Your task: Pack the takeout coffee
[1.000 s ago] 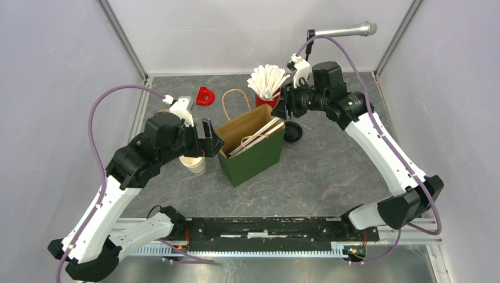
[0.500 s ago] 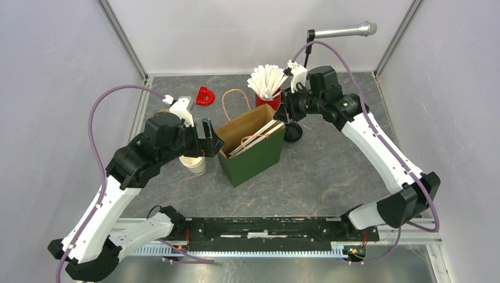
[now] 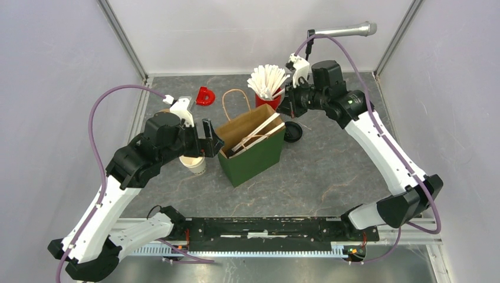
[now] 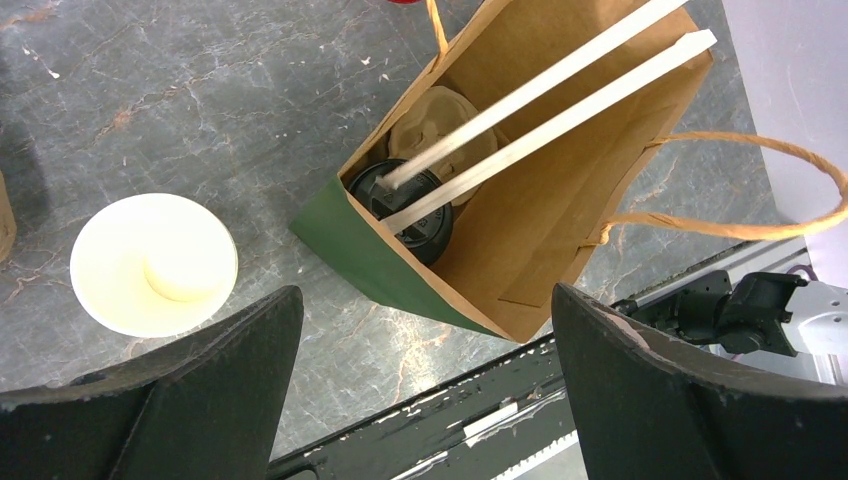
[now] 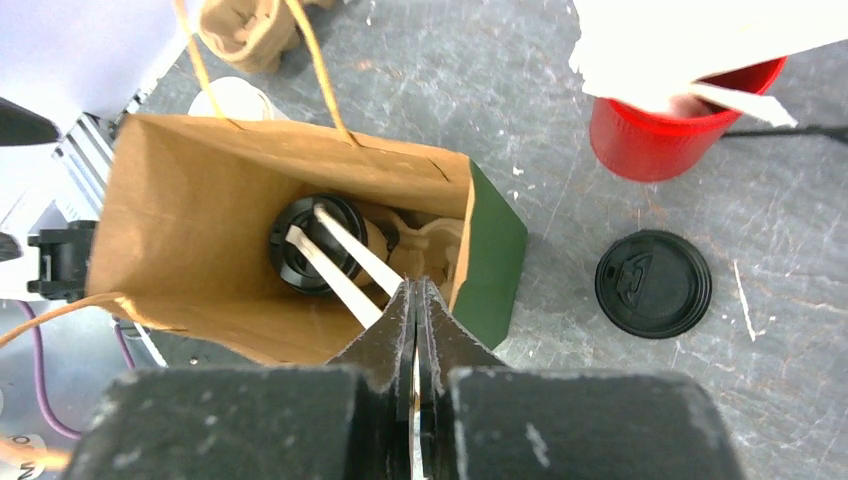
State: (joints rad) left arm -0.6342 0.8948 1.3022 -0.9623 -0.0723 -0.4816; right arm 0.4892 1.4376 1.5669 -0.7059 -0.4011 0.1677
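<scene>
My right pincer (image 5: 415,285) is clenched over the brown paper bag (image 5: 200,160) — flat pale sticks (image 5: 355,243) cross a round black lid (image 5: 285,262). My left pincer (image 4: 425,300) is released.

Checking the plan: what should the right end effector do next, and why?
Probably keep hold of the pale stick and settle it in the bag: the right end effector is shut on it above the bag.

Green paper bag (image 3: 255,163), red stick cup (image 3: 266,101)
</scene>
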